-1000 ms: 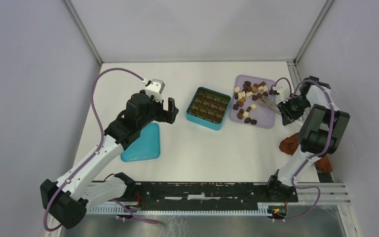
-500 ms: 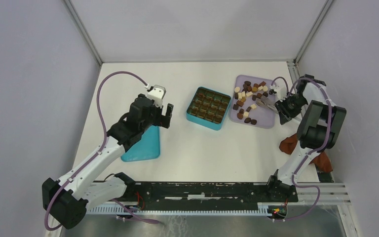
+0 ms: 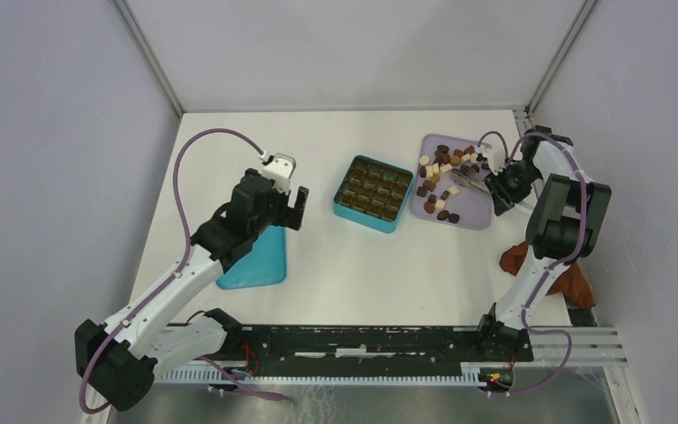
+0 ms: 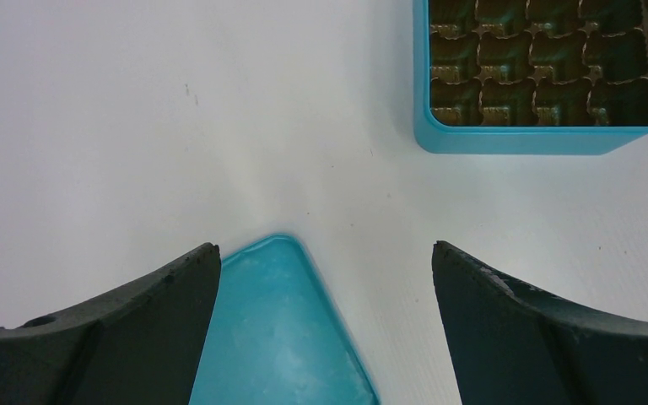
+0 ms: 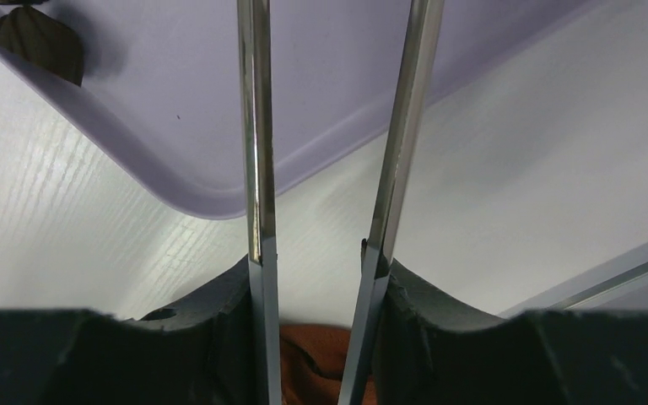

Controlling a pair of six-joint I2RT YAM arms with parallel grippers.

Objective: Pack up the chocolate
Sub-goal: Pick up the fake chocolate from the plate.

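The chocolate, many small dark, mid-brown and cream pieces, lies on a lilac tray at the back right. One dark piece shows in the right wrist view. The teal box stands left of the tray; the cells of its insert in the left wrist view look empty. My right gripper holds metal tongs, whose two arms reach out over the tray's corner. My left gripper is open and empty above the corner of the teal lid.
The teal lid lies flat left of the box. A reddish-brown cloth lies by the right arm near the table's right edge, and shows behind the right fingers. Frame posts and walls close in the table.
My right gripper has moved the tongs farther back and left over the tray. My left gripper has drawn back a little to the left, then held still.
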